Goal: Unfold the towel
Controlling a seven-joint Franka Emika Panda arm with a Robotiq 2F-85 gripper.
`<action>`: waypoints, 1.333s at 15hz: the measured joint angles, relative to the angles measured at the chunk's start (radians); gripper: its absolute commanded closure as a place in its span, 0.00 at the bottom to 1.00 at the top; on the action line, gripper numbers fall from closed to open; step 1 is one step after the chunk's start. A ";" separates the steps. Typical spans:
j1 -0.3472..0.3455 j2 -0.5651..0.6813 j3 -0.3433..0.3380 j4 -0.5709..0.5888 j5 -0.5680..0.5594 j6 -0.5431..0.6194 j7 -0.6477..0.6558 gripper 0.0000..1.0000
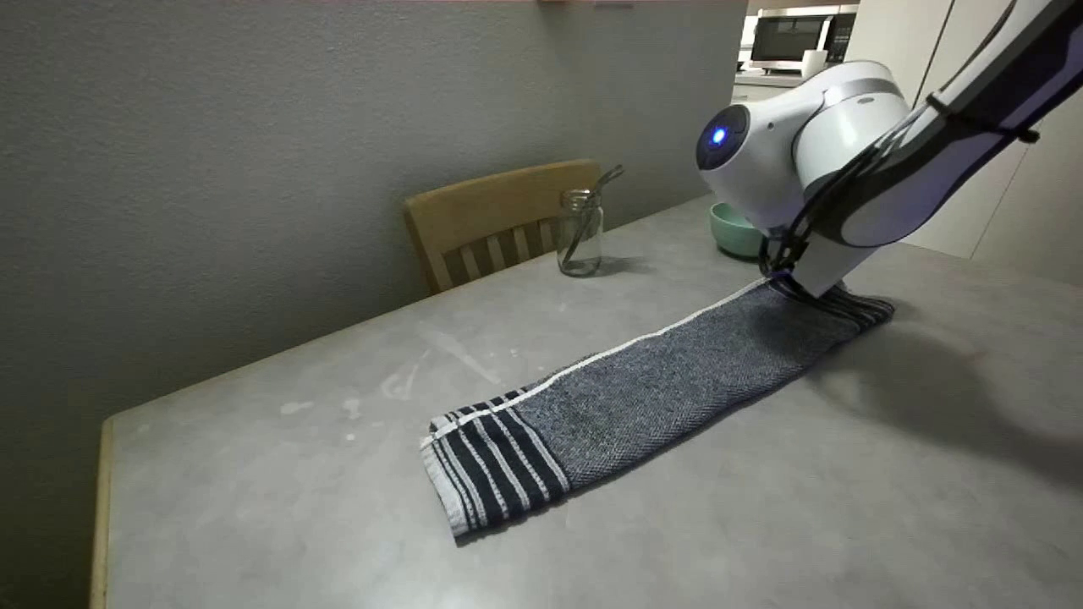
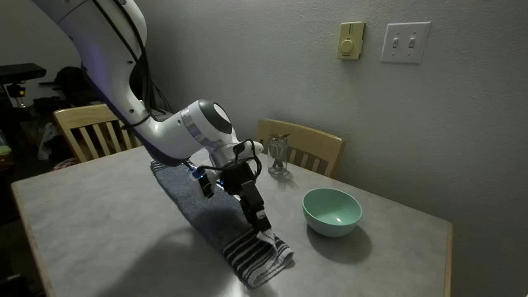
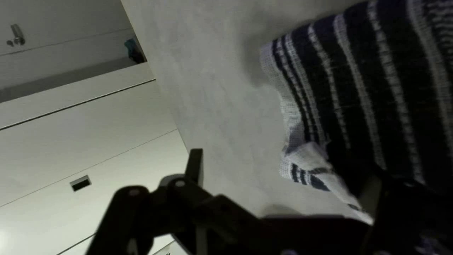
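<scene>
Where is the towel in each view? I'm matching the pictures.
In an exterior view: the towel runs from below centre up rightward, the arm over its right end.
In an exterior view: the towel runs from left of centre to bottom centre, partly behind the arm.
In the wrist view: the towel at right, mostly one striped end, cut off by the frame.
Shared landmark: the grey table, beneath it in all three.

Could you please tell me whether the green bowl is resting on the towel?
No, an exterior view shows the green bowl standing on the table, apart from the towel.
</scene>
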 measured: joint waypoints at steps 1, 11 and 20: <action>0.009 0.008 0.000 0.000 -0.036 -0.009 0.033 0.00; 0.021 0.057 0.004 0.000 -0.282 -0.165 0.239 0.00; 0.009 -0.065 0.131 -0.037 -0.247 -0.199 0.197 0.00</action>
